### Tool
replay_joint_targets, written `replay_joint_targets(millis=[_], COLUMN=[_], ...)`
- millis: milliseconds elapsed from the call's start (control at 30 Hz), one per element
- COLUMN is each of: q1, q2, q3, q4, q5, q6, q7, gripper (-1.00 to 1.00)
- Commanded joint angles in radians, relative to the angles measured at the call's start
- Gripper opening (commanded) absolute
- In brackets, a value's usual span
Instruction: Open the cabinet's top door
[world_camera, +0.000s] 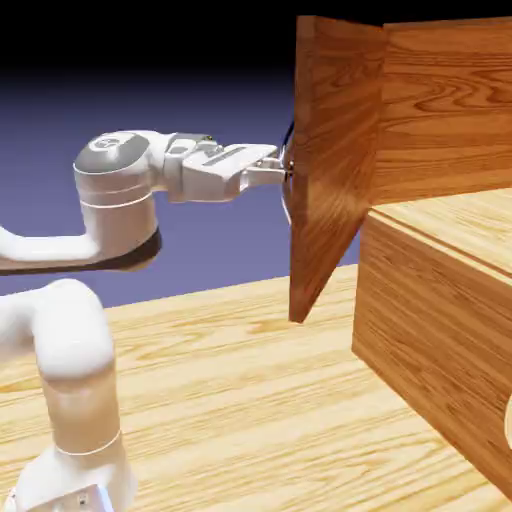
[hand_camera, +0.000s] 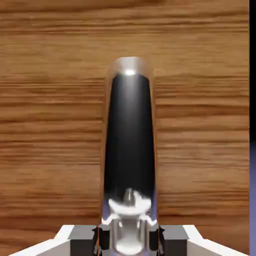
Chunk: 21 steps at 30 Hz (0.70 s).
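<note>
Jaws (hand_camera: 129, 235) clamped on handle (hand_camera: 129, 135) of swung-open top door (world_camera: 330, 170)

Top door (hand_camera: 55, 125): reddish-brown wood, grain running level across the hand view, filling nearly the whole frame.
Handle (hand_camera: 130, 145): dark, glossy metal bar, upright in the middle, bright glint at its rounded top, lower end running down between the fingertips.
Pincer (hand_camera: 129, 239): closed tight on the handle; grey fingertips (hand_camera: 82, 240) at the bottom edge, either side.
Backdrop (hand_camera: 252, 200): thin blue-violet strip, far right.
</note>
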Motion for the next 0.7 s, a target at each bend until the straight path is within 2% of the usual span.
replay_joint_targets(millis=[0, 333, 667], q1=[0.001, 0.046, 0.017], q2=[-0.019, -0.106, -0.040], q3=[0.037, 0.399, 0.761], q4=[-0.008, -0.011, 0.138], q5=[0.040, 0.399, 0.707], q6=[-0.028, -0.301, -0.599], q7=[-0.011, -0.068, -0.064], gripper=[-1.00, -1.00, -1.00])
